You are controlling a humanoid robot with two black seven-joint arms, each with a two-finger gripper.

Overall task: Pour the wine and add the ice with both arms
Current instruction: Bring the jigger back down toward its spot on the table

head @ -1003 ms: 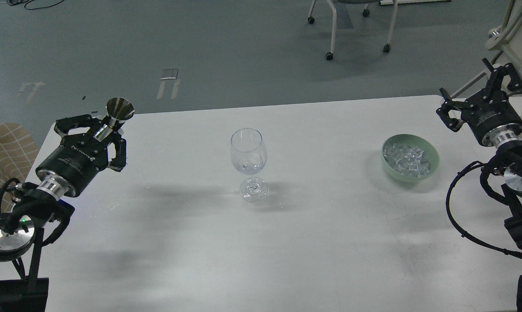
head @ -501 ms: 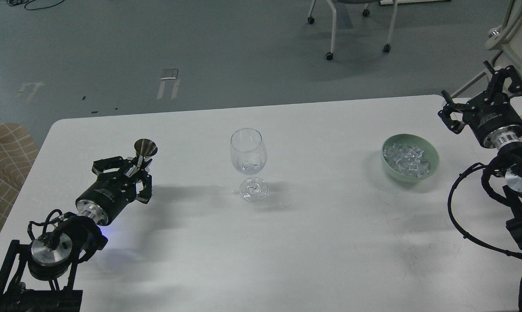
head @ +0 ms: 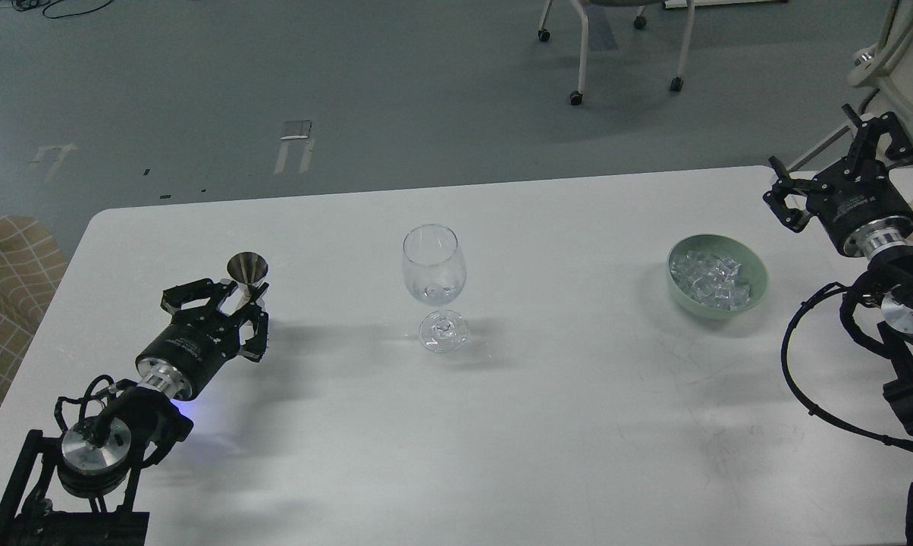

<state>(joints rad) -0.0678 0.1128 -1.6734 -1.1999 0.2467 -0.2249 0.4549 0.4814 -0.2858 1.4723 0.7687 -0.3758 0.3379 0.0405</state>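
A clear wine glass [head: 434,265] stands upright at the table's middle, with faint clear glints low in its bowl. My left gripper [head: 233,303] is low over the table, left of the glass, shut on the stem of a small metal cone-shaped cup [head: 247,268] whose mouth points up. Several ice cubes [head: 710,278] lie in a pale green bowl [head: 752,297] at the right. My right gripper [head: 832,171] is open and empty, raised beyond and to the right of the bowl.
The white table [head: 502,425] ends at a far edge just behind the glass. A tan checked seat [head: 5,280] is off the left edge. A wheeled chair [head: 616,45] stands on the floor behind. A pale frame [head: 900,53] stands behind my right gripper.
My left arm has come almost straight down with the metal cup, ending low beside the glass. My right gripper has barely moved.
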